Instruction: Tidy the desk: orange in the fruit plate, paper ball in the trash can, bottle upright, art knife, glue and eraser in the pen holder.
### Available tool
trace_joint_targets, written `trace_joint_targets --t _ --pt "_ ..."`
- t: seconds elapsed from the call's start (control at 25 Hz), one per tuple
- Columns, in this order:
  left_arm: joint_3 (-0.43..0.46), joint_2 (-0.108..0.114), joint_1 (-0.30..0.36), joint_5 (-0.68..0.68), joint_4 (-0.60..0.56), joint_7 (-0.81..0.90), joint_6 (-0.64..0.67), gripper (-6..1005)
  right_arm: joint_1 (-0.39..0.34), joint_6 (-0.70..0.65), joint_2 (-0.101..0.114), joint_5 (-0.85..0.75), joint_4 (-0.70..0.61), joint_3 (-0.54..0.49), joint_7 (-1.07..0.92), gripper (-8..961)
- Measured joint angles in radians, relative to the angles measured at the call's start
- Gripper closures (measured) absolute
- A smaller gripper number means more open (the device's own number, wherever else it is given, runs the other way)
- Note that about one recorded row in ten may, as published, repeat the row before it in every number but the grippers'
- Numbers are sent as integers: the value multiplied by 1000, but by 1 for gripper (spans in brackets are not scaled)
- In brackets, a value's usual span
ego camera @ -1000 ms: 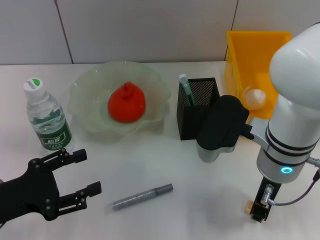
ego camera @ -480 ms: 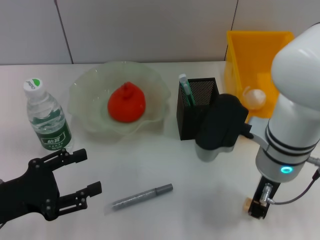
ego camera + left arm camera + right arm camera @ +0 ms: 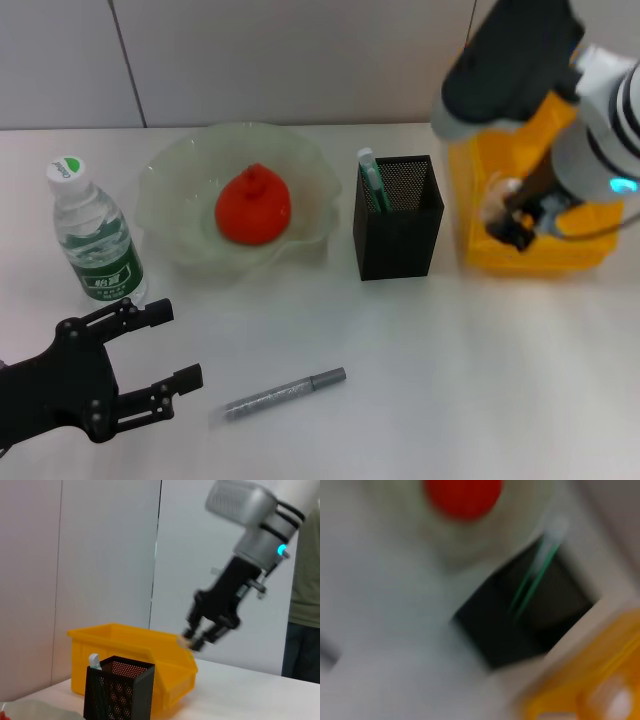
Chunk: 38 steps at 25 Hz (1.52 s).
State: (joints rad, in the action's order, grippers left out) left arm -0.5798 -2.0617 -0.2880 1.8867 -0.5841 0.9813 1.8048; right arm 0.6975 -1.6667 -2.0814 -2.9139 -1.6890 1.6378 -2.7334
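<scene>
At 7 o'clock of the head view the left gripper (image 3: 150,360) sits parked low on the desk (image 3: 420,380), fingers spread apart and empty, just as it was a second ago. At 9 o'clock the bottle (image 3: 95,235) already stands upright, and at 11 o'clock the orange (image 3: 254,206) lies in the fruit plate (image 3: 170,180). The grey art knife (image 3: 285,392) lies at 6 o'clock, untouched and in the same spot as before. The pen holder (image 3: 398,215) stands just right of centre with a green-and-white stick in it.

The big change is at 2 o'clock: the right gripper (image 3: 194,641), which was down at 5 o'clock on the desk a second ago, has swung up beside the trash can (image 3: 530,250), pinched on the tan eraser (image 3: 183,641). The eraser is therefore lifted and travelling, probably toward the pen holder; the drop is not yet made.
</scene>
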Motion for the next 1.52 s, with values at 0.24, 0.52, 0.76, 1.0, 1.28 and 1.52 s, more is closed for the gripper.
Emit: trace_joint_targets --t 0.24,0.52,0.76,1.0,1.28,1.52 --pt "0 -1 -5 0 18 -7 0 197 -23 216 -1 0 42 10 26 699" --pt "0 0 -1 0 24 -9 -6 197 -26 423 -4 10 176 44 43 700" --pt "0 -1 0 -1 26 -9 -9 197 -11 506 -3 74 270 49 64 700" --pt "0 -1 -1 -1 26 -9 -10 197 -3 530 -3 88 305 50 69 588" --pt "1 1 -6 -2 22 -8 -10 197 -39 495 -2 93 212 38 69 413" --pt "-1 8 -7 0 13 1 -1 197 -87 349 -1 101 54 17 69 293"
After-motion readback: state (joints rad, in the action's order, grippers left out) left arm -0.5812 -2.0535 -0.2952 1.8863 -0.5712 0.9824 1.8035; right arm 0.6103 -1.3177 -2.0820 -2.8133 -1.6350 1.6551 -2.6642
